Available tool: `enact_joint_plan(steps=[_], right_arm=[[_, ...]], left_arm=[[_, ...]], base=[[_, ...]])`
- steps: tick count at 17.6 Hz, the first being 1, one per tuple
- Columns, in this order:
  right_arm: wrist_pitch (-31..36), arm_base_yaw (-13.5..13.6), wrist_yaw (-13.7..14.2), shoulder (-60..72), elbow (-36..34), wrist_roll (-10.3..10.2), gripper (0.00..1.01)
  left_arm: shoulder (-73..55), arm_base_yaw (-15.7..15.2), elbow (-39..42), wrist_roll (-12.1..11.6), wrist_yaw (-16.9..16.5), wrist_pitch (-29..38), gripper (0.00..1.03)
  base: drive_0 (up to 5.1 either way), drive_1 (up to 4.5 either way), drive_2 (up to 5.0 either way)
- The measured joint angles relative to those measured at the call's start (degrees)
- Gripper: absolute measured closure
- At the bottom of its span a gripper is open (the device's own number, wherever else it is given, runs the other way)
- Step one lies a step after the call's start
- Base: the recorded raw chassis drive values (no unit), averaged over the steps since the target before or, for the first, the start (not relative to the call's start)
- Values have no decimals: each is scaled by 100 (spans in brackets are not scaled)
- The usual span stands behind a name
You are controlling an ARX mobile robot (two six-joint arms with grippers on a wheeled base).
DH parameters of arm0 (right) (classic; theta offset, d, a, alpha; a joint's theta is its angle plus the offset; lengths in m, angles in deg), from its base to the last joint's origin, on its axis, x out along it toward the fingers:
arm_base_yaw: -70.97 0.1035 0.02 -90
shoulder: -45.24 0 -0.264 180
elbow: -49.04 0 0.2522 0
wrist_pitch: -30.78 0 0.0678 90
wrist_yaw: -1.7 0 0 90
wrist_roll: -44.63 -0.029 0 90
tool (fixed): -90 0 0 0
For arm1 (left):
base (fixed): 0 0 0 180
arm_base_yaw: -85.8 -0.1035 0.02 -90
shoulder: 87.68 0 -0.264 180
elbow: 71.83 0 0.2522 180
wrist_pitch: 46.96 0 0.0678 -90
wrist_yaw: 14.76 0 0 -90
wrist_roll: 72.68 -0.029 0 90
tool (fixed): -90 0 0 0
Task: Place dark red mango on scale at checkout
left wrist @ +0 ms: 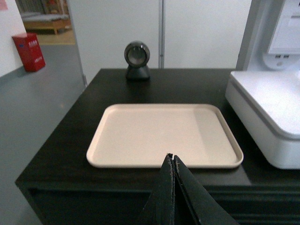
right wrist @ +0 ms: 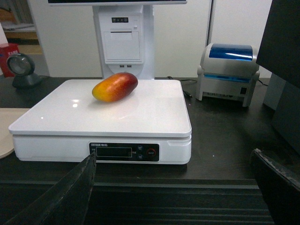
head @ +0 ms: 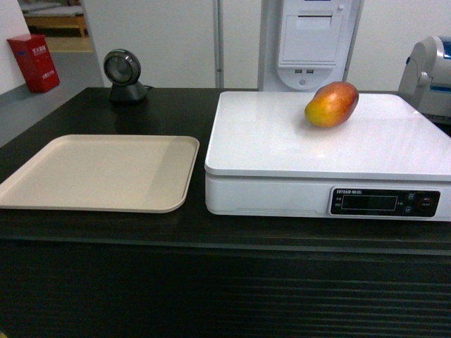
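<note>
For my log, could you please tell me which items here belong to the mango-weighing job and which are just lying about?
Job items:
dark red mango
scale
checkout counter

Lying about:
beige tray
barcode scanner
label printer

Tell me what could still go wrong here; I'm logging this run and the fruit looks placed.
The dark red mango lies on its side near the back of the scale, on a smooth glossy top; a bump could roll it off the rear edge. The right gripper is open and low in front of the checkout, so lifting forward carelessly could knock the scale's front.
</note>
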State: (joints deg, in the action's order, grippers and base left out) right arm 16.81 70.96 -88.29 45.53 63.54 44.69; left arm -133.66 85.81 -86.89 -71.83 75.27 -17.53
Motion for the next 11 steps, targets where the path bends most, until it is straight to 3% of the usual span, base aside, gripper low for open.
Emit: enact_joint_plan(steps=[11], right_arm=[[-2,0,0,0,0,0,3]], left_arm=[[2352,0,70,0,0,-2094,101]], base=[[0,0,0]])
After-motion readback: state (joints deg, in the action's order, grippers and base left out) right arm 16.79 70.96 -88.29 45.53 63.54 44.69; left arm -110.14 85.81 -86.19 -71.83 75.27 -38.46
